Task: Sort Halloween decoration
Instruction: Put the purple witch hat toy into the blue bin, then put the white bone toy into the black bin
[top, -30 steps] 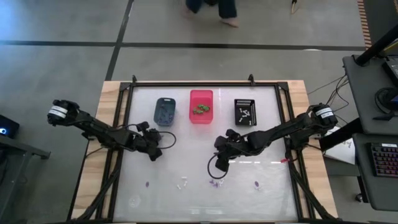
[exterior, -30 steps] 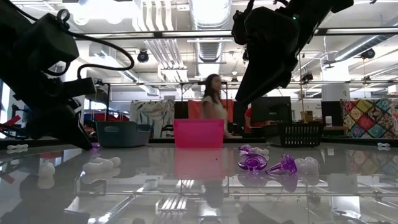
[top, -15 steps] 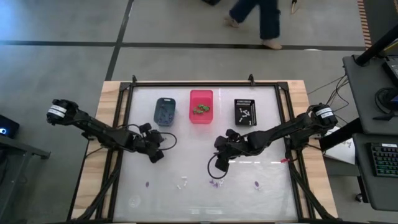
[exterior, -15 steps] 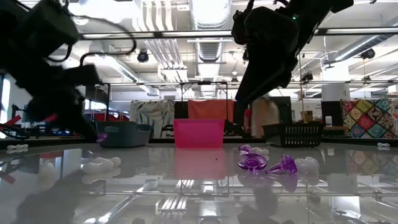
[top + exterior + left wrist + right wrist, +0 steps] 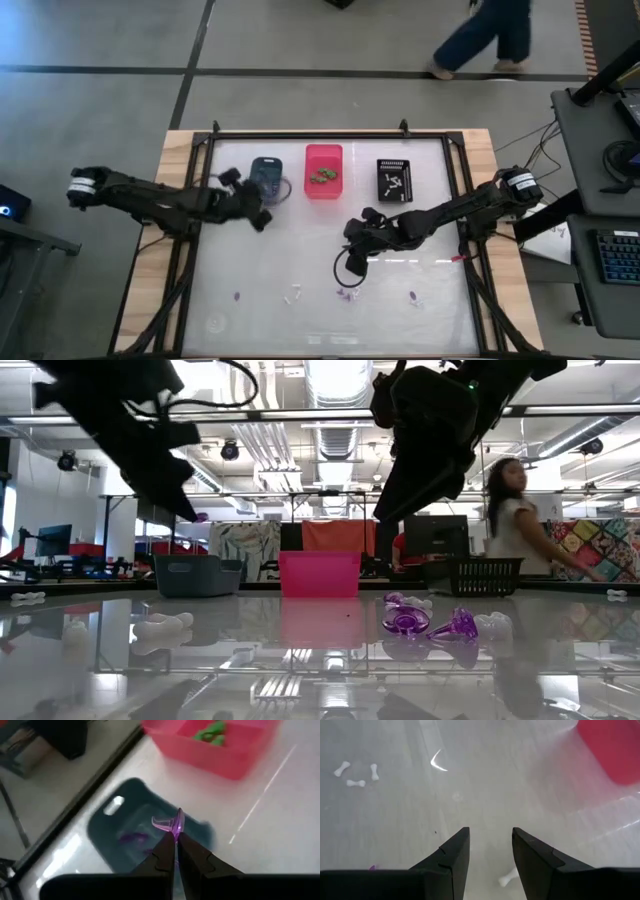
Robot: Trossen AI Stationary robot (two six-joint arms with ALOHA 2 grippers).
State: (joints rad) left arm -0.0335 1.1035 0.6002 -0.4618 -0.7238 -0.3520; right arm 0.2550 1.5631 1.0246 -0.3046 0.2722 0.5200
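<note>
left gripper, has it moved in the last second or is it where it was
Yes. In the high view the left gripper, shut on a purple trinket, has moved from mid-table toward the far edge, now beside the blue-grey bin.

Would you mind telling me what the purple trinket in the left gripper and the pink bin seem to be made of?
The purple trinket, pinched in the left gripper, looks like clear tinted plastic: light passes through its thin flared edge. The pink bin looks like opaque moulded plastic with a smooth, slightly matte wall; I cannot be certain of either.
</note>
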